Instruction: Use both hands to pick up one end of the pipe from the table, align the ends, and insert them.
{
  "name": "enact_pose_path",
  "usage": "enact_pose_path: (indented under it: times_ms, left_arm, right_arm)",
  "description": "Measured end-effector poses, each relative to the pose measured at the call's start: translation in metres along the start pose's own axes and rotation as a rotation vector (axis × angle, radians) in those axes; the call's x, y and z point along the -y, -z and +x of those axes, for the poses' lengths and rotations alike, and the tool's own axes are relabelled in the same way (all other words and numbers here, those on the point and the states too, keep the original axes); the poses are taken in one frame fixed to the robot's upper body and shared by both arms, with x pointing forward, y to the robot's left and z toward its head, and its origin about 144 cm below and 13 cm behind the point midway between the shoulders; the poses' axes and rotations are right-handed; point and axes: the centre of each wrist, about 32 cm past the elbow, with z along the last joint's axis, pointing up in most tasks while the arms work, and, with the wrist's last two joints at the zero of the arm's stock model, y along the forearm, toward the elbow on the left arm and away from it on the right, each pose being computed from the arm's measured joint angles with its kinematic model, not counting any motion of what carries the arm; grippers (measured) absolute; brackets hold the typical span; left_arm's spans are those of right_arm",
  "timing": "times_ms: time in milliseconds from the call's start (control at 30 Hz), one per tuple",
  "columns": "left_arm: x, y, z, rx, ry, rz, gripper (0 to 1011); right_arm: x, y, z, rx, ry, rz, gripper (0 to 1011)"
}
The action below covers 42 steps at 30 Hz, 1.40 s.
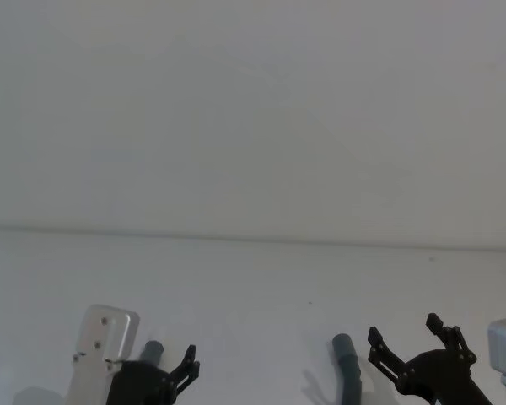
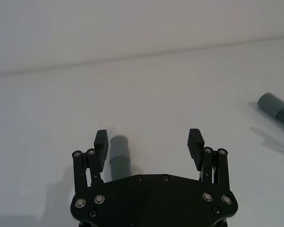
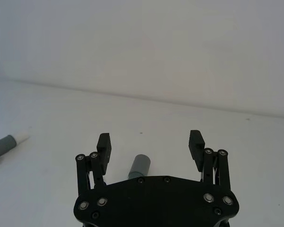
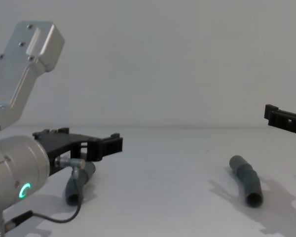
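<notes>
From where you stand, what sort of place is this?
Likely a robot test bench: a plain white table against a bare pale wall, two short grey pipe pieces lying apart on it, the left gripper and right gripper open above them.

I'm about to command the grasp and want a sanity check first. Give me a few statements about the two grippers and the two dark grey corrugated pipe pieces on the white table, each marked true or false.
1. The left gripper and the right gripper are both open. True.
2. The dark grey corrugated left pipe piece and the right pipe piece are already joined. False: they lie apart on the white table.
3. The left gripper holds the left pipe piece in the air. False: it lies on the table, below the gripper.
4. The left pipe piece ends in a white tip. True.
</notes>
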Motion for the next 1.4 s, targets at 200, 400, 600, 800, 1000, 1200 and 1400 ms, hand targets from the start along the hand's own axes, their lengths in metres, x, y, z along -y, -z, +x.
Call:
enact_pose_path:
  times_ms: [200,400,600,800,1000,1200,1400]
  left_arm:
    - [-0.011,-0.007,-0.004,-0.007,-0.052,0.067,1002]
    - [-0.019,-0.015,-0.001,0.002,-0.082,0.116,1002]
    - [-0.023,-0.021,0.006,0.000,-0.095,0.147,1002]
    - [-0.024,-0.023,0.012,-0.023,-0.088,0.161,1002]
    - [-0.023,-0.020,0.018,-0.063,-0.078,0.174,1002]
    - [-0.021,-0.014,0.021,-0.103,-0.078,0.192,1001]
    - [-0.019,-0.011,0.023,-0.106,-0.080,0.208,1002]
  right_arm:
    - [0.000,0.000,0.000,0.000,0.000,0.000,1000]
    - [0.000,0.000,0.000,0.000,0.000,0.000,1000]
    - [0.000,0.000,0.000,0.000,0.000,0.000,1000]
    - [0.000,0.000,0.000,0.000,0.000,0.000,1000]
    - [0.000,0.000,0.000,0.000,0.000,0.000,1000]
    - [0.000,0.000,0.000,0.000,0.000,0.000,1000]
    - [0.000,0.000,0.000,0.000,0.000,0.000,1000]
